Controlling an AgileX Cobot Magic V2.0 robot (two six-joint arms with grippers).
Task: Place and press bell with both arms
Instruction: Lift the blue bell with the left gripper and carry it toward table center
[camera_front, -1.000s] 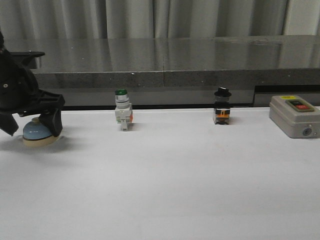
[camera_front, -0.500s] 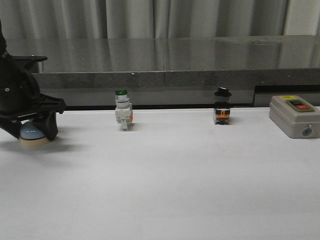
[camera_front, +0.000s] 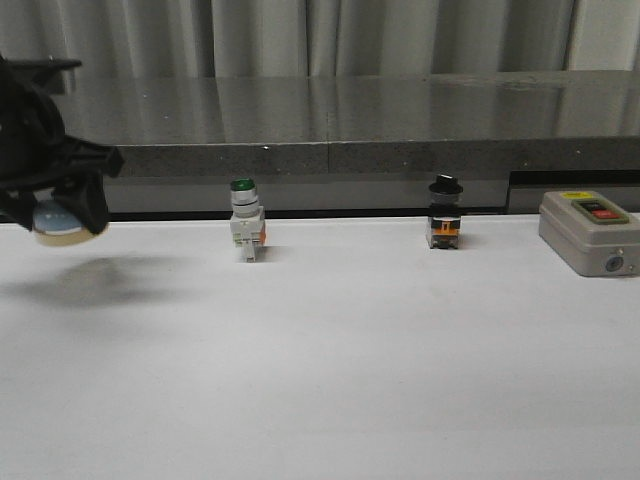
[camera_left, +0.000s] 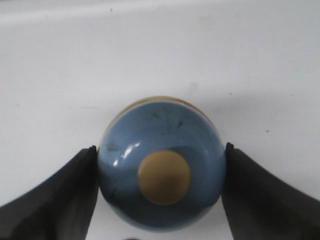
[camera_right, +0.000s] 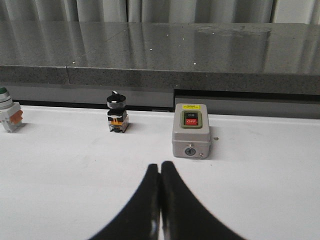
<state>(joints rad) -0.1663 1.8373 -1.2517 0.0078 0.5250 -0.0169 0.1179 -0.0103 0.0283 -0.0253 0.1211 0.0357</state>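
The bell (camera_front: 55, 221) has a glossy light-blue dome, a cream base and a cream button. My left gripper (camera_front: 50, 205) is shut on it and holds it lifted off the white table at the far left, its shadow below. In the left wrist view the bell (camera_left: 161, 182) sits between my two black fingers (camera_left: 55, 200), which touch both sides of the dome. My right gripper (camera_right: 160, 167) is shut and empty, well above the table in front of the grey switch box. It is out of the front view.
A green-capped white push-button switch (camera_front: 245, 228) and a black-knobbed switch (camera_front: 444, 217) stand near the table's back edge. A grey ON/OFF switch box (camera_front: 588, 232) sits at the right, also in the right wrist view (camera_right: 191, 132). A dark stone ledge (camera_front: 330, 120) runs behind.
My left gripper closed round the bell on the table and has lifted it up and slightly to the left. The bell now hangs above its shadow.
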